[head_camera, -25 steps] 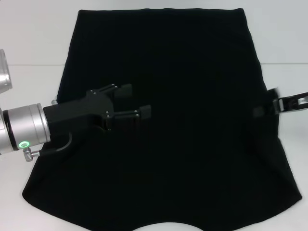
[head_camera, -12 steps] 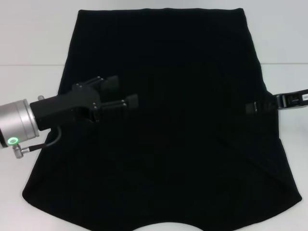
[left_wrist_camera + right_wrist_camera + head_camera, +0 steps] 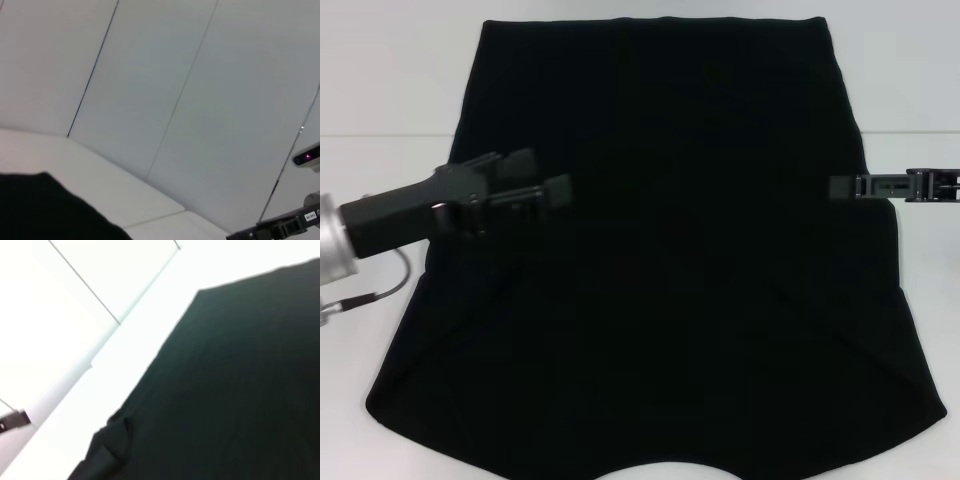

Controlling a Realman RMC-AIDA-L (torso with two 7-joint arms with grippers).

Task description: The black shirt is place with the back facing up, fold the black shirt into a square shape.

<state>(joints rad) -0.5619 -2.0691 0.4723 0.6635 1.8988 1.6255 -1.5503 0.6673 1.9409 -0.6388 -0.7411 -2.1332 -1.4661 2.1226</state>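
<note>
The black shirt (image 3: 670, 270) lies flat on the white table (image 3: 380, 90), sleeves apparently turned in along both sides, giving a long panel. Judged from this, the side folds are done; the lengthwise fold to a square remains. The left gripper (image 3: 545, 176) hovers over the shirt's left edge, fingers spread, holding nothing. The right gripper (image 3: 845, 186) is at the right edge; its finger state cannot be determined.

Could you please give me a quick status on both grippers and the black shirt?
Left gripper open above the black shirt's left side, holding nothing. Right gripper at its right edge, empty. Shirt flat on white table, sleeves folded in. Nothing in the way.
</note>
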